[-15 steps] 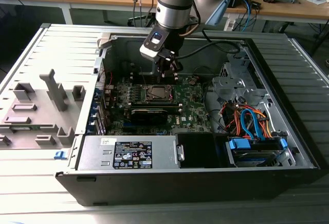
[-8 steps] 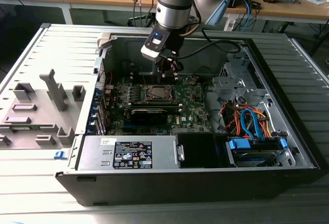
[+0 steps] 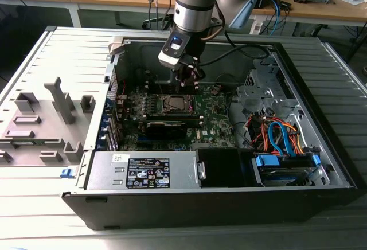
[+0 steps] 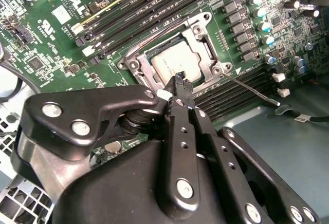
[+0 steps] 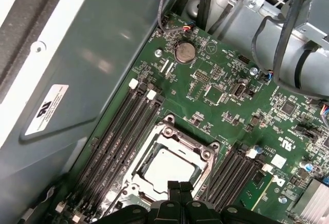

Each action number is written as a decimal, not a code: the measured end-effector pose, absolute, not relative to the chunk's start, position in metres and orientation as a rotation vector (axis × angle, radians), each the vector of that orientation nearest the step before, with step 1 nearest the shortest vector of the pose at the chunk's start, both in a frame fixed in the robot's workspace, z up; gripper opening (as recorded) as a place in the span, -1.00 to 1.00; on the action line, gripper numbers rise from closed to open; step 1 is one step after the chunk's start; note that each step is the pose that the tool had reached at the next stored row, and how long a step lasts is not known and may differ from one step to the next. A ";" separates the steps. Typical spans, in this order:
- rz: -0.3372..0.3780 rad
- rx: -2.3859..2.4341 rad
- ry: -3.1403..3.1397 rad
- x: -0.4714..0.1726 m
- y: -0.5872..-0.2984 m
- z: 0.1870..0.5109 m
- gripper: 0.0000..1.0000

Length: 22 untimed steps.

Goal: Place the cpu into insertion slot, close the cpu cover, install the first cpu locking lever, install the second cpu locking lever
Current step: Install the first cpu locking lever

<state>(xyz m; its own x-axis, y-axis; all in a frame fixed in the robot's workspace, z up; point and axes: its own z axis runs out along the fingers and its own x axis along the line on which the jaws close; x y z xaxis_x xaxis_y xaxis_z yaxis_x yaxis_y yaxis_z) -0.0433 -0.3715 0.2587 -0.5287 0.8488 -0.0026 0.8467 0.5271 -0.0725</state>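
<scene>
One gripper [image 3: 189,82] hangs in the exterior view, cpu [image 3: 174,104] at its 7 o'clock; in the second wrist view its fingers [image 4: 180,106], pressed together and empty, near the edge of the cover [image 4: 204,39] beside a lever [image 4: 252,88]; in the first wrist view the cover frames the cpu.

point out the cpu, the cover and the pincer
cpu [image 4: 176,62]: second wrist view, middle of its silver top, seen through the cover's window
cover [image 4: 205,54]: second wrist view, on the silver frame strip beside the window
pincer [image 4: 178,82]: second wrist view, at its black tips
</scene>
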 end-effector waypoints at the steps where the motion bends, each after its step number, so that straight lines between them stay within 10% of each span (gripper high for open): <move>1: 0.101 -1.504 -2.719 -0.043 -0.371 0.259 -0.79; 22: 0.102 -1.423 -2.764 -0.043 -0.371 0.259 -0.79</move>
